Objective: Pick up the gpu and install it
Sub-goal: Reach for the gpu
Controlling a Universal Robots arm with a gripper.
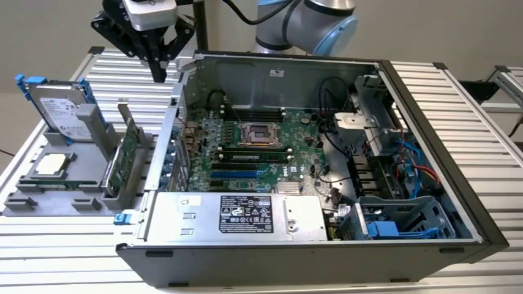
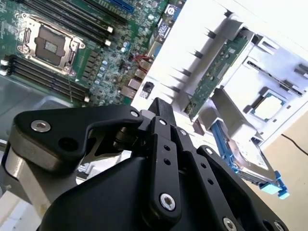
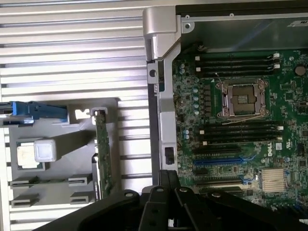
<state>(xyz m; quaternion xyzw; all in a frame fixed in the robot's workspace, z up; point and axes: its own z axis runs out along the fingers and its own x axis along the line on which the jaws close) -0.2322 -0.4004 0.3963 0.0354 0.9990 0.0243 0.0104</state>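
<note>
End effector (image 1: 159,73) closed, gripping nothing — hovering clear of gpu (image 1: 127,156), upright in grey holder (image 1: 49,205)

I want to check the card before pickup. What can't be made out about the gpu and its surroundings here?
1) gpu faces: edge-on in the first wrist view; in the exterior view the gray holder walls cover its lower part.
2) motherboard slots: in the first wrist view the gripper covers some of that area.
3) hard drive: cut off by the picture's edge in the first wrist view.
</note>
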